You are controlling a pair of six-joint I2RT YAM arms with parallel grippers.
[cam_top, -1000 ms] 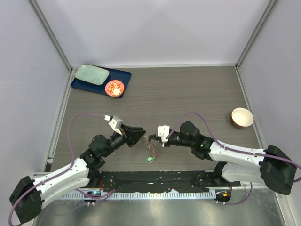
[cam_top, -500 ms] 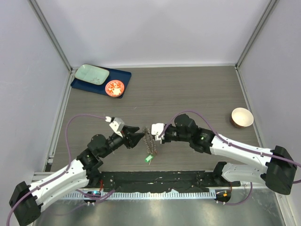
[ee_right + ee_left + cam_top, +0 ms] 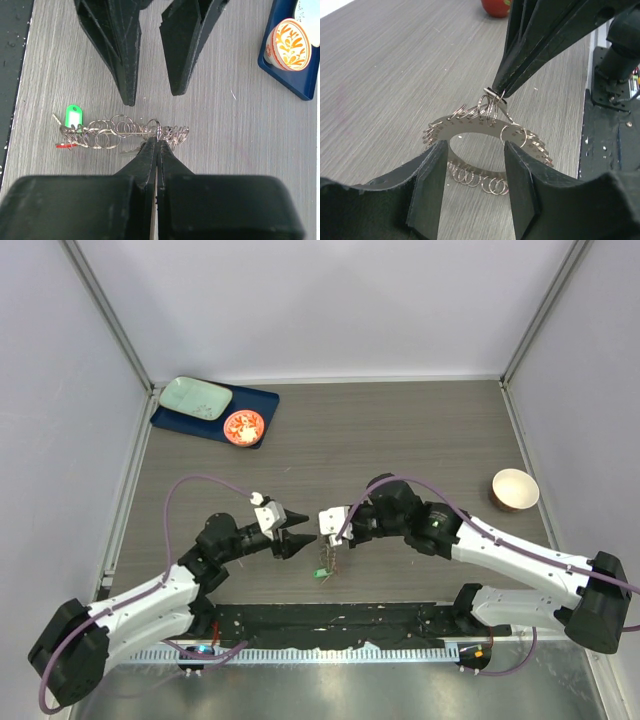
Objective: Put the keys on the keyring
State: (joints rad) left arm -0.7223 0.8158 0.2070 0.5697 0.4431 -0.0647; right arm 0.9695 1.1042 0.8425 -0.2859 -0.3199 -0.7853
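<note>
Right gripper [image 3: 158, 144] pinches the keyring [image 3: 470, 131] (left gripper [image 3: 476, 150] gapes empty beside it).

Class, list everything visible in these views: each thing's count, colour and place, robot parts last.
keyring: one, grey metal, table centre.
green-tagged key: one, green, at the keyring's end.
red key: one, red, beside the green one.
tray: one, dark blue, far left.
plate: one, pale green, on tray.
dish: one, orange-red, on tray.
bowl: one, cream, right side.
left fingers: two, black, open beside keyring.
right fingers: two, black, shut on keyring.
</note>
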